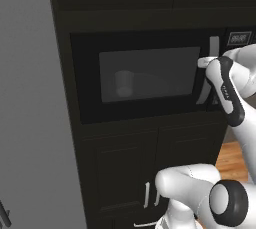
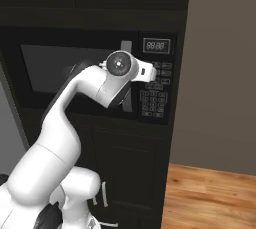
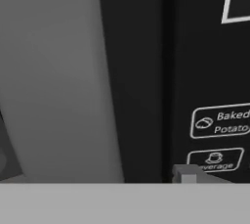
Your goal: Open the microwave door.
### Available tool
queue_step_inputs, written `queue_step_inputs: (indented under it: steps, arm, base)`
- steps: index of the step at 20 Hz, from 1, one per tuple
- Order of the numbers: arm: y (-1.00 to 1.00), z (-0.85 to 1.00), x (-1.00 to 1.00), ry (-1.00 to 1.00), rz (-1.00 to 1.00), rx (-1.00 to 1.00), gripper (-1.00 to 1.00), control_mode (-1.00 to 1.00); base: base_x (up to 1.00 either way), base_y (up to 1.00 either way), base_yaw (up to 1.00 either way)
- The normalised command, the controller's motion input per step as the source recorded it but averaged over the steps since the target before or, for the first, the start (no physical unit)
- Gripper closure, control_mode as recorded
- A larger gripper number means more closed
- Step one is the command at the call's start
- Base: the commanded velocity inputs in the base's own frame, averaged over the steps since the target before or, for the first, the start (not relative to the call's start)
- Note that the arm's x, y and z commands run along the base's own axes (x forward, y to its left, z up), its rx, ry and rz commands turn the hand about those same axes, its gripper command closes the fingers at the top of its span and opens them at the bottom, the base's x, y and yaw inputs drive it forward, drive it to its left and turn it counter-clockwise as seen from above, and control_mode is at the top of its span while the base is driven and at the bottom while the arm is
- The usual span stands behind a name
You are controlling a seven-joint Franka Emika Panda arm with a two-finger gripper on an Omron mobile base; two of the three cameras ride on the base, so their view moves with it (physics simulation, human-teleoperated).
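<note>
Your two base views face the microwave from either side; your hand view sits close against its handle.

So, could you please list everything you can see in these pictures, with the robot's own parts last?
microwave: one, black, built in between the cabinets.
microwave door: one, black with a grey window, looks closed.
door handle: one, silver, upright, at the door's right edge.
keypad: one, black with white-outlined buttons, right of the door.
display: one, small, above the keypad.
cup: one, pale, inside behind the window.
cabinets: dark, above and below.
floor: wood, lower right.
arm: one, white.
gripper: one, at the handle; jaws hidden.
</note>
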Motion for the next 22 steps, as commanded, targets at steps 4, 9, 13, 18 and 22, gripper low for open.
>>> queue_step_inputs:
  steps: [4, 9, 13, 18, 22]
  arm:
    - [0.09, -0.56, 0.85, -0.11, 0.01, 0.00, -1.00, -1.00]
    - [0.01, -0.34, 0.19, -0.18, 0.00, 0.00, 1.00, -1.00]
    - [0.00, -0.03, -0.58, -0.18, 0.05, 0.00, 1.00, -1.00]
    - [0.00, 0.04, -1.00, -0.03, 0.23, 0.00, 1.00, -1.00]
    - [0.00, 0.06, -1.00, 0.00, 0.33, -0.01, 1.00, -1.00]
  base:
    - [0.00, 0.00, 0.00]
    - [0.00, 0.00, 0.00]
    - [0.00, 0.00, 0.00]
    - [0.00, 0.00, 0.00]
    - [0.00, 0.00, 0.00]
